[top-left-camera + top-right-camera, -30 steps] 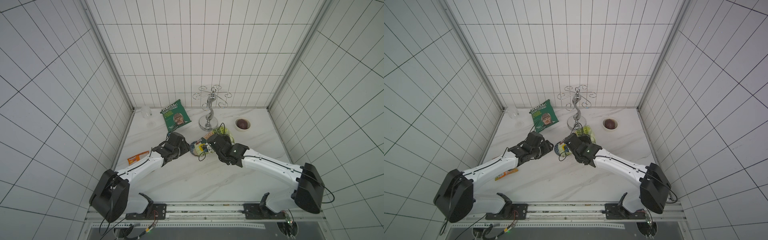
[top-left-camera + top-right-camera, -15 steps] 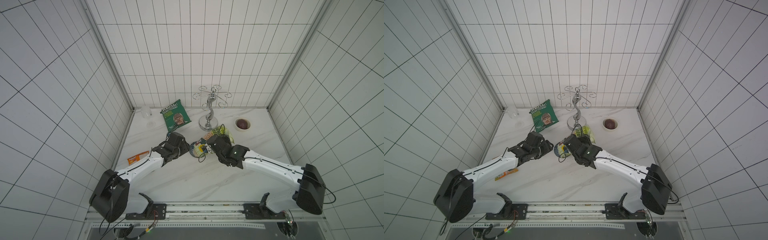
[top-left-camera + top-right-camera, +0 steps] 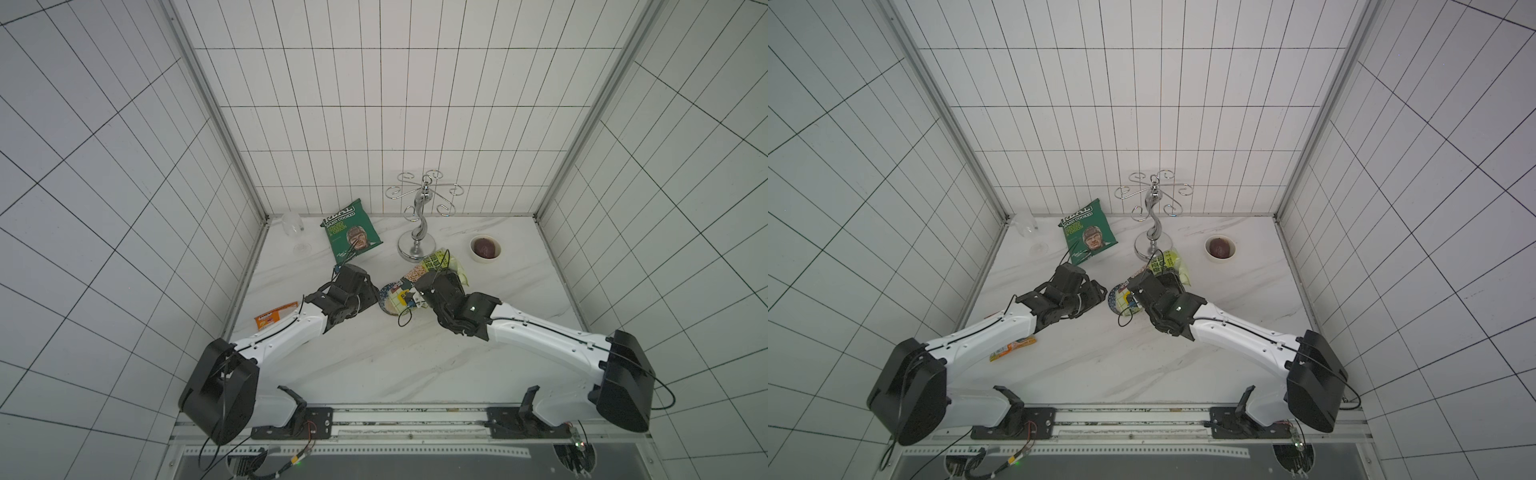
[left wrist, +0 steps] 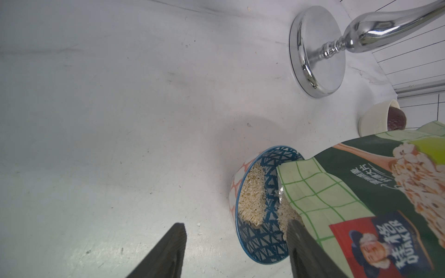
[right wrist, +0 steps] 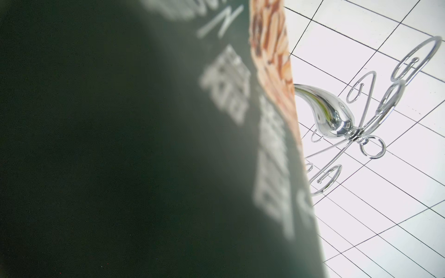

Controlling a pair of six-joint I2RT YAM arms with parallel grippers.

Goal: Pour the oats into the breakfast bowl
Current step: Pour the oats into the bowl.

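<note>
**Step in hand:** the pour itself. The right gripper is clamped on the pouch and holds it off the table, tipped over with its open end down at the bowl. The fingers do not show in the right wrist view, where the pouch's dark green panel fills most of the picture. The grip is read from both top views. The left gripper has its jaws apart and holds nothing. It sits low, just beside the bowl, and whether a finger touches the bowl cannot be told.

**Position:** the bowl stands on the table between the two grippers, on the near side of the chrome stand. In the left wrist view the mouth of the pouch lies over the bowl's blue patterned rim, and the oats are inside.

**Condition of the oats:** pale, fine, dry flakes are heaped against one side of the bowl, with more at the pouch's mouth. The bowl looks partly filled, not full. A few specks lie on the table, too small to identify.

**Next move, by judgement:** if the portion is short, more tilt is needed. If it is enough, the mouth should be raised upright over the bowl before the pouch is drawn away, so that loose flakes at the lip fall inside. The pouch is soft and may sag, and a nudge could shift the bowl.
</note>
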